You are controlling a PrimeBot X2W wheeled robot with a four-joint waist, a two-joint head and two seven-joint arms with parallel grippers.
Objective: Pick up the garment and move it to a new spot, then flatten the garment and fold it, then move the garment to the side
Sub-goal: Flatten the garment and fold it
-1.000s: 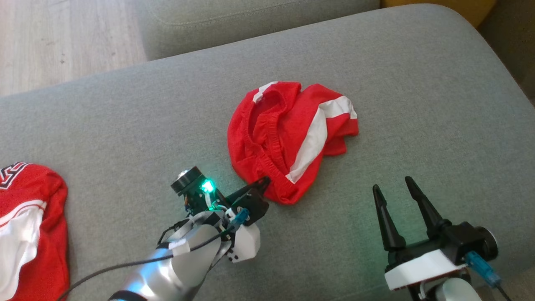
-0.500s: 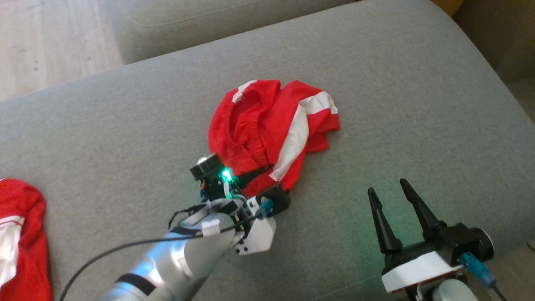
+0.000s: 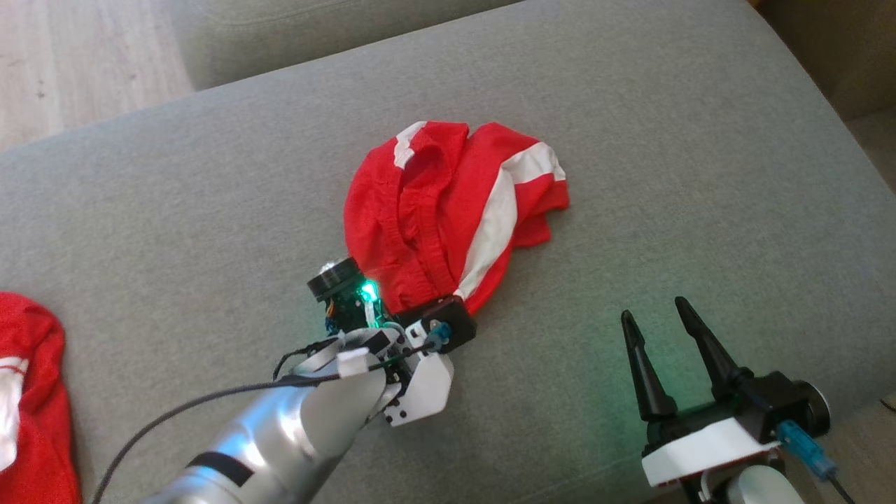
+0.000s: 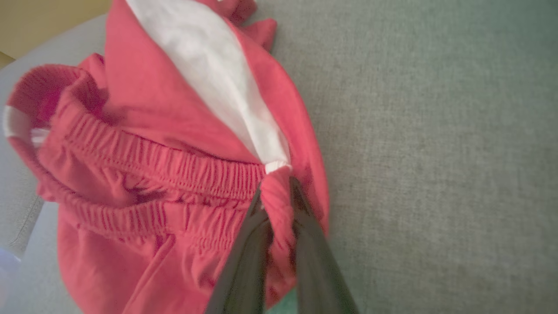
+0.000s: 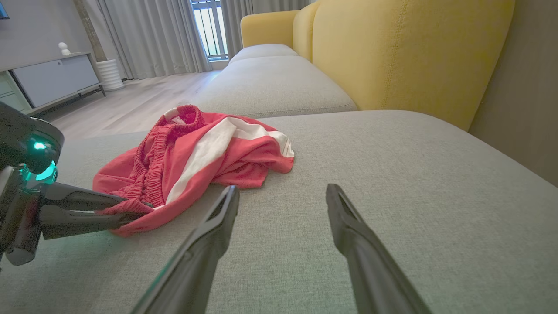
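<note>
The red garment (image 3: 448,210) with a white stripe lies crumpled near the middle of the grey sofa cushion (image 3: 700,126). The left gripper (image 4: 275,185) is pinched tight on a fold at its near edge, probably the elastic waistband (image 4: 174,168), though the wrist view is blurred. The right gripper (image 3: 651,309) is spread wide and empty, well to the side of the cloth

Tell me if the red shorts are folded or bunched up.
Bunched up. The shorts lie in a rumpled heap on the sofa, waistband curled over itself, its edge pinched by the left gripper.
</note>
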